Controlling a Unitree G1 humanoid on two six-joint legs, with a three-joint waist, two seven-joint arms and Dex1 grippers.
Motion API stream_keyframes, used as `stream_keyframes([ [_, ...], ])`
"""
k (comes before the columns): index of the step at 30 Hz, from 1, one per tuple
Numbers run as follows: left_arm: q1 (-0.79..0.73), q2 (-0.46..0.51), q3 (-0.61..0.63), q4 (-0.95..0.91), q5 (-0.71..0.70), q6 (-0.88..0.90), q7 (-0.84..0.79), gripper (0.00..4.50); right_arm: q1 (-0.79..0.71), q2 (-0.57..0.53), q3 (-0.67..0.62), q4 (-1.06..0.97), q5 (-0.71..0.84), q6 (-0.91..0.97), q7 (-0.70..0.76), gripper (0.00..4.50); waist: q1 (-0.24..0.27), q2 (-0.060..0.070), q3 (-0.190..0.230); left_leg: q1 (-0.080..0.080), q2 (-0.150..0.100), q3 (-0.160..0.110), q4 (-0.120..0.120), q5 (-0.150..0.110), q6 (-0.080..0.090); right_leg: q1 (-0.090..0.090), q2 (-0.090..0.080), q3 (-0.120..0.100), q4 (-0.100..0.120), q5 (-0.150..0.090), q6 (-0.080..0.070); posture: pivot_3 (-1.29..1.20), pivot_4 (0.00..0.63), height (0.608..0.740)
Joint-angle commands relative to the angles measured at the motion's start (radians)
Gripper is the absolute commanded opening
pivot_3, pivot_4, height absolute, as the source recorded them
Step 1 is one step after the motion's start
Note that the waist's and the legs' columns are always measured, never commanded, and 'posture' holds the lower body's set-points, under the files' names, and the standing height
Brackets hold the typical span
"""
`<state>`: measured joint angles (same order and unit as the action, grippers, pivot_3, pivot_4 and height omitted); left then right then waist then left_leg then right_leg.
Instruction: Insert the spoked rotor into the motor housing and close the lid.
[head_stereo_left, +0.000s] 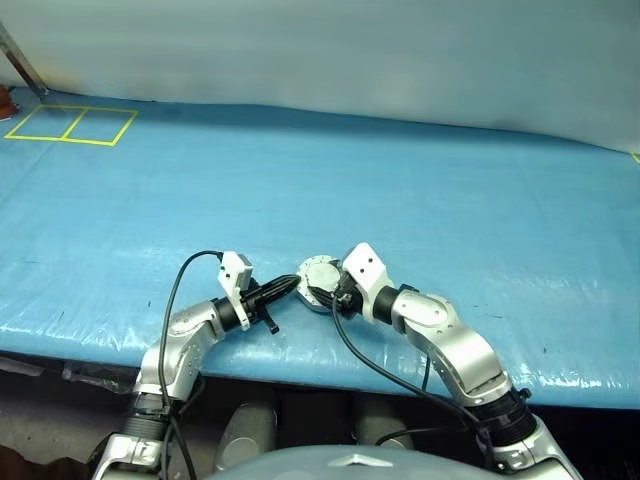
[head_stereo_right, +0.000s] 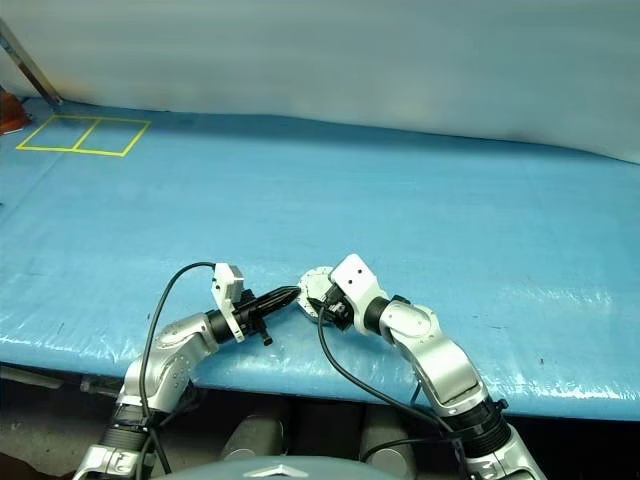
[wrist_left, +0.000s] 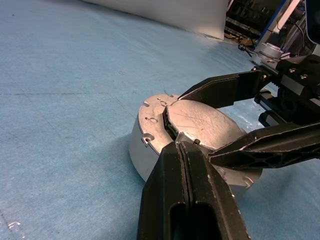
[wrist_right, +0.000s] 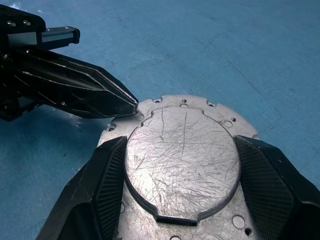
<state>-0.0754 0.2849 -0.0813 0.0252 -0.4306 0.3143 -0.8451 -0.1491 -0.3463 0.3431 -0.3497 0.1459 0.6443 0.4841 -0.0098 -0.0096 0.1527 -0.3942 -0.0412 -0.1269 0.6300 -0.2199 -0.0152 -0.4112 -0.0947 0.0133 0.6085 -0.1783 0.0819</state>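
The motor housing (head_stereo_left: 318, 280), a round silver cup, sits on the blue table near its front edge. The lid (wrist_right: 182, 160) sits slightly raised in the housing's top, its plain scratched grey face up. My right gripper (head_stereo_left: 330, 290) reaches in from the right, and its two black fingers (wrist_right: 107, 170) press against opposite sides of the lid. My left gripper (head_stereo_left: 296, 285) is shut, and its pointed tip (wrist_right: 131, 106) touches the housing rim (wrist_right: 185, 102) beside the lid's edge. The spoked rotor is hidden.
The blue sheet's front edge (head_stereo_left: 300, 350) runs on my side of both wrists. Yellow tape squares (head_stereo_left: 70, 125) mark the far left corner, with a red object (head_stereo_left: 5, 100) beside them. A white wall (head_stereo_left: 350, 50) closes the back.
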Motion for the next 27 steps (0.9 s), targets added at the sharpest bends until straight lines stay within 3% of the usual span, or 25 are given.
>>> stream_keyframes([
  [1,-0.003,-0.007,-0.019,0.009,0.022,-0.003,0.01,0.0,0.026,-0.006,0.015,0.01,0.003,0.036,0.013,3.03,0.0,0.0,0.0,0.0,0.0,0.0,0.0,0.0,0.0,0.0,0.0,0.0,0.0,0.0,0.0,0.0,0.15,0.74],
  [4,-0.003,-0.006,-0.02,0.009,0.022,-0.002,0.01,0.0,0.03,-0.006,0.012,0.007,0.019,0.046,0.025,3.03,0.0,0.0,0.0,0.0,0.0,0.0,0.0,0.0,0.0,0.0,0.0,0.0,0.0,0.0,0.0,0.0,0.15,0.74],
  [5,-0.002,-0.006,-0.02,0.009,0.022,-0.002,0.01,0.0,0.032,-0.008,0.014,0.005,0.023,0.049,0.03,3.73,0.0,0.0,0.0,0.0,0.0,0.0,0.0,0.0,0.0,0.0,0.0,0.0,0.0,0.0,0.0,0.0,0.15,0.74],
  [8,-0.001,-0.006,-0.023,0.011,0.022,-0.003,0.011,0.0,0.037,-0.022,0.031,-0.006,0.015,0.03,0.048,4.46,0.0,0.0,0.0,0.0,0.0,0.0,0.0,0.0,0.0,0.0,0.0,0.0,0.0,0.0,0.0,0.0,0.15,0.74],
  [12,0.003,-0.007,-0.029,0.015,0.024,-0.007,0.009,0.0,0.043,-0.011,0.02,-0.028,0.024,0.0,0.053,4.46,-0.002,0.0,0.0,0.0,0.0,0.0,0.0,0.0,0.0,0.0,0.0,0.0,0.0,0.0,0.0,0.0,0.15,0.74],
  [23,0.009,-0.014,-0.03,0.021,0.03,-0.016,0.001,0.0,0.081,0.117,-0.212,-0.161,0.239,0.1,-0.009,4.46,-0.002,0.0,0.001,-0.001,0.0,0.0,-0.001,0.0,0.0,-0.002,0.0,0.0,0.0,0.0,0.0,0.0,0.15,0.74],
  [27,0.011,-0.019,-0.029,0.022,0.028,-0.021,0.0,0.0,0.108,0.115,-0.252,-0.148,0.256,0.144,-0.044,4.46,-0.001,0.0,0.001,-0.001,0.0,0.0,-0.001,0.0,0.0,-0.002,0.0,0.0,0.0,0.0,0.0,0.0,0.15,0.74],
])
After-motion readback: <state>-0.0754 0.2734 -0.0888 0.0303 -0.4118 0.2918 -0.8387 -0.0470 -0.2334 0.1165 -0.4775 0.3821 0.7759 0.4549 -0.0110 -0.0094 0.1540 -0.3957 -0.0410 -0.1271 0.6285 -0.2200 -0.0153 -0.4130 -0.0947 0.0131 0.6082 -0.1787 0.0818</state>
